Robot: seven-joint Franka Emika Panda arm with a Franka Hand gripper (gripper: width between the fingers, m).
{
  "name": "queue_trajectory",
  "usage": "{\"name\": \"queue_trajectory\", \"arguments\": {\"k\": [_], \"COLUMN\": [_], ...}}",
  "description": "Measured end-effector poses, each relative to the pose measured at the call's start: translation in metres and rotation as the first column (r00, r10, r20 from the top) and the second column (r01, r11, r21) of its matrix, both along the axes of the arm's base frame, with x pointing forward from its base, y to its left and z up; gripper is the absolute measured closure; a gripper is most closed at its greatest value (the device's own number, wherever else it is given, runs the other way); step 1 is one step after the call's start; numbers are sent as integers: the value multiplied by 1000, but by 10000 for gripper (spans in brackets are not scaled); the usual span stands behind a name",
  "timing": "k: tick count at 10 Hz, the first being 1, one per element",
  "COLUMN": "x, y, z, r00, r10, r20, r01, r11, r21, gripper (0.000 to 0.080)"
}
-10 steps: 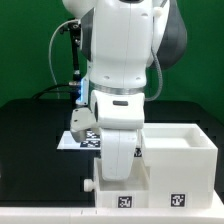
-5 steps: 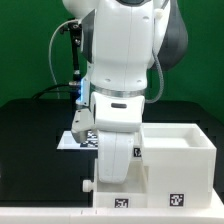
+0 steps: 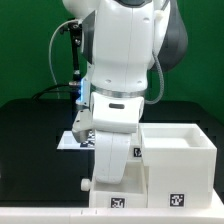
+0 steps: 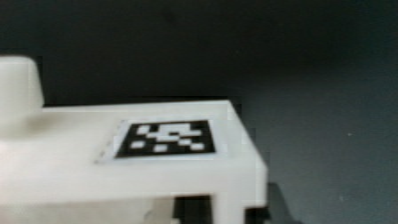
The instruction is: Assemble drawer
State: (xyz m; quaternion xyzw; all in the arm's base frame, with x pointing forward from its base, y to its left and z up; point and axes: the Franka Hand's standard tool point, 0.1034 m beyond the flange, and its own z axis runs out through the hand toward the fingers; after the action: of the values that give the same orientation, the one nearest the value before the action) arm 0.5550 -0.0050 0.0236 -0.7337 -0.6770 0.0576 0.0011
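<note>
Drawer [image 3: 100, 197]: small white box of smooth matte plastic, square-cornered. It sits at about 6 o'clock in the exterior view, low at the front edge of the table [image 3: 35, 150].
- Tag [image 4: 166, 139]: black-and-white square, printed flat on a broad white face of the drawer. The same tag shows on its front in the exterior view [image 3: 118, 203].
- Peg [image 4: 15, 85]: short, round and white, standing off the drawer near one corner. In the exterior view it lies at 9 o'clock of the drawer [image 3: 87, 184].
- Gripper [image 3: 112, 178]: white housing, hanging straight down onto the drawer from 12 o'clock. The fingers are clamped nearly shut.
- Casing [image 3: 185, 165]: larger white hollow box, thick-walled and open on top. It stands just beside the drawer at 3 o'clock; whether they touch cannot be told.
- Marker board [image 3: 70, 141]: thin and flat, lying at 11 o'clock behind the arm.
- Table: matte black. Open surface runs from 9 to 10 o'clock of the drawer, and the casing wall closes the 3 o'clock side.
</note>
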Motion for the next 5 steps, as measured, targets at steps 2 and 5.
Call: {"name": "queue_trajectory", "arguments": {"k": [2, 5], "x": [1, 0], "y": [1, -4], "z": [0, -2], "r00": [1000, 995], "r10": [19, 99], "r20": [11, -2], "r01": [-19, -99], "r11": [1000, 995], "r21": [-5, -10], "gripper": [761, 761]}}
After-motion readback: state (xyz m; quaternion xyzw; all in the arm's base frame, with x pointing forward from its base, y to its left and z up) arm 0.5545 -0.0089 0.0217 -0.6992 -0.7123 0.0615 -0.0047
